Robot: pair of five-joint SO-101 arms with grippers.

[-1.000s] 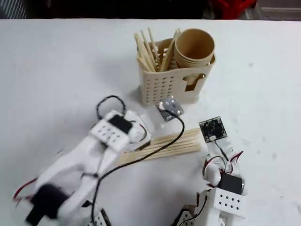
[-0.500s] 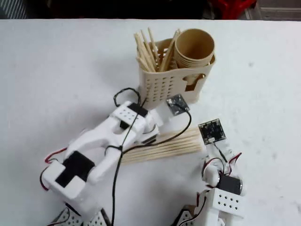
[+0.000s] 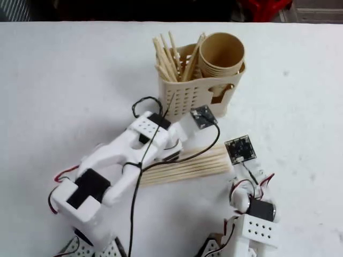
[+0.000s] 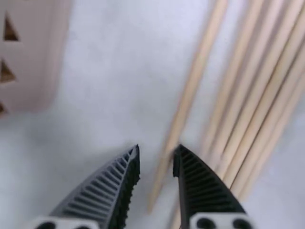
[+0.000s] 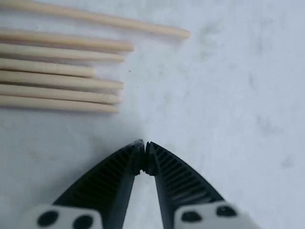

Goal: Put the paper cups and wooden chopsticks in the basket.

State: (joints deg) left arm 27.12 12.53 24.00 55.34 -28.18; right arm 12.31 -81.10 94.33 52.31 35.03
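The left pincer [image 4: 155,153] stands released, jaws astride one loose chopstick [image 4: 190,90] near the desk's [image 3: 64,69] middle; it should close on that one alone (its neighbours lie just beside). The right pincer [image 5: 144,149] is clenched, empty. The basket [image 3: 195,99], nearer the far edge, holds the cups [image 3: 221,51]; open room lies leftward.

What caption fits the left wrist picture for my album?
Open left end effector around the end of one loose chopstick on the white table.

Left arm [image 3: 115,160] stretched forward, bent low. Left gripper [image 4: 156,160] pointing down, fingers a little apart. Right arm [image 3: 256,222] tucked back. Right gripper [image 5: 144,151] fingers pressed together.
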